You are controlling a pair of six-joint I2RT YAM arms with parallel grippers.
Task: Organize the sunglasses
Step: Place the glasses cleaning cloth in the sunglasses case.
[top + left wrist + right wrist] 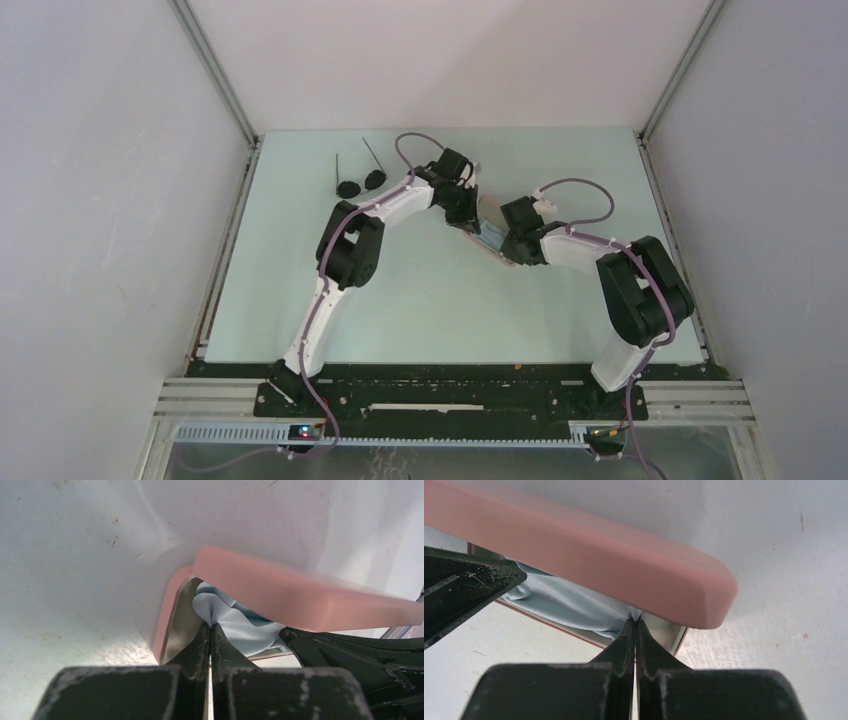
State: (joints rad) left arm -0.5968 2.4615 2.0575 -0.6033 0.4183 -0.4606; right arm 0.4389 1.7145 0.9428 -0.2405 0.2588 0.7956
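The sunglasses (373,179) lie flat on the pale counter (430,310), well apart from the pink case (492,228). In the top view they sit to the left of it and farther from the arm bases, the two dark round lenses side by side and the thin wire arms pointing away toward the back wall. Nothing touches them. The case itself sits near the middle of the counter with its lid (300,595) raised at a slant, and both arms meet over it, the left arm (350,250) reaching in from the case's left and the right arm (640,290) from its right. A light blue cloth (240,627) lies bunched in the gap between the lid and the base. The left jaws are clenched tight, tips together, and the cloth gathers into a pucker right at those tips — they pinch a fold of it just under the lid's edge. The right jaws are likewise pressed closed at the case's other end, where the right wrist view shows the lid (589,555) overhead and the cloth (564,605) drawn to a small corner nipped between the tips.
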